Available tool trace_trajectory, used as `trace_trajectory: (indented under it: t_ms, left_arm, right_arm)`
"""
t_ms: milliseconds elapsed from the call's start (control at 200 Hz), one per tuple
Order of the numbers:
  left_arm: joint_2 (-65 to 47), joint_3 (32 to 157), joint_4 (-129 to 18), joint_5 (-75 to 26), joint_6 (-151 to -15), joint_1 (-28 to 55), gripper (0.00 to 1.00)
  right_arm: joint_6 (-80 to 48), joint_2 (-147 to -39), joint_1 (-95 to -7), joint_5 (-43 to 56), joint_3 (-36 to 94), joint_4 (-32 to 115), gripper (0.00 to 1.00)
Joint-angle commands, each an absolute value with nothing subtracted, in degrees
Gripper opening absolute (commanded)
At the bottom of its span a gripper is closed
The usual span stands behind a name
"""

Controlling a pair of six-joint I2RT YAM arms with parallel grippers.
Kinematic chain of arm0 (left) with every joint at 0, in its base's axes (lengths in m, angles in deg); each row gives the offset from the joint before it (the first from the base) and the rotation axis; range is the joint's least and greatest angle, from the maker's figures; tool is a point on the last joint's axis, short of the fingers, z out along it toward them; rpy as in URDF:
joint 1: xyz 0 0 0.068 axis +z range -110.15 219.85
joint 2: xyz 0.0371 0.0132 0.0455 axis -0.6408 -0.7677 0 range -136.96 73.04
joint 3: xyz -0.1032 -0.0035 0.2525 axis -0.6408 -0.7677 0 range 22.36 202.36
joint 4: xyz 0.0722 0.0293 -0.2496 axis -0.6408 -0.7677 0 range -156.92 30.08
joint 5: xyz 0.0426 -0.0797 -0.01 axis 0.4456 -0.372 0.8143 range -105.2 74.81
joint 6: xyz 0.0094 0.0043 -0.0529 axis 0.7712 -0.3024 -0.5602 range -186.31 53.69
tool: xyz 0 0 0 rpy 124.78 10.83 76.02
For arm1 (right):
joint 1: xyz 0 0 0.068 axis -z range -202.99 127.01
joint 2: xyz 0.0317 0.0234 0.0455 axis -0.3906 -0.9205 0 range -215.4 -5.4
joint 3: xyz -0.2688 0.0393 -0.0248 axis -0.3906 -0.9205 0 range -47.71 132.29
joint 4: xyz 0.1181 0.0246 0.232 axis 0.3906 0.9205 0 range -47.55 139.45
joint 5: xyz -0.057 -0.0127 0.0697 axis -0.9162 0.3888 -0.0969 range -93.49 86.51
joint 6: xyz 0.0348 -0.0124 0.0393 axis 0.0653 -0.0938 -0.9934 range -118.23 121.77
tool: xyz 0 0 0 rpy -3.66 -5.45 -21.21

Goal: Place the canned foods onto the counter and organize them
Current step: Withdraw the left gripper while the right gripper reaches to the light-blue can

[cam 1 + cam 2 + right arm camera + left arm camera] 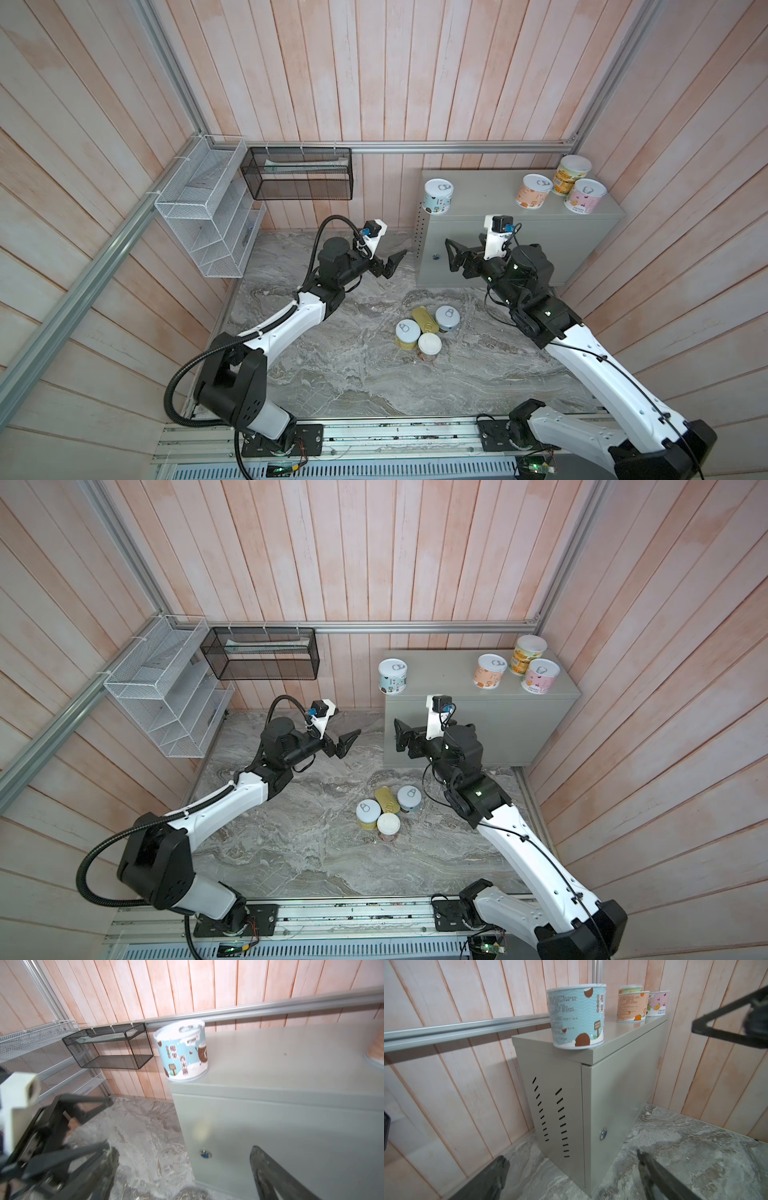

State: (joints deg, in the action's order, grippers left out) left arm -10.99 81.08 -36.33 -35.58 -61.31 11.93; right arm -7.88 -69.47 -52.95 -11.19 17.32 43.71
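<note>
The counter [486,195] is a pale grey cabinet at the back right. Several canned foods stand on it: a blue can [437,196] at its left front corner, then orange [534,191], yellow-green [572,174] and pink [584,201] cans grouped at the right. On the marbled slab sit a gold-topped rectangular tin [426,319] and three round cans [407,334] packed around it. My left gripper [395,266] and right gripper [449,255] hang open and empty, facing each other in front of the counter's left end. The blue can [576,1016] shows in both wrist views.
A black mesh basket [299,174] and a white wire rack [208,216] hang on the back-left walls. An aluminium rail [457,146] runs along the back wall above the counter. Wooden walls close in on both sides of the marbled slab [353,374].
</note>
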Motion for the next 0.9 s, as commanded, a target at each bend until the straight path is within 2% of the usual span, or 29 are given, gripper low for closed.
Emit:
trace_trajectory:
  t_ms: [0, 310, 665, 895]
  left_arm:
    - [-2.7, 75.4, -34.3, -32.6, -65.4, 11.5, 1.00]
    - [11.9, 65.3, -39.5, -29.5, -69.0, 11.1, 1.00]
    - [20.5, 61.2, -44.1, -29.2, -70.3, 11.1, 1.00]
    - [23.0, 60.7, -46.5, -29.0, -69.3, 11.1, 1.00]
  right_arm:
    - [-0.1, -75.0, -53.1, -14.0, 22.9, 40.5, 0.98]
    - [6.3, -89.1, -52.4, -14.5, 38.1, 39.5, 0.98]
    - [6.8, -98.8, -51.6, -15.2, 48.2, 42.2, 0.98]
    - [7.8, -102.0, -51.6, -17.9, 50.2, 42.0, 0.98]
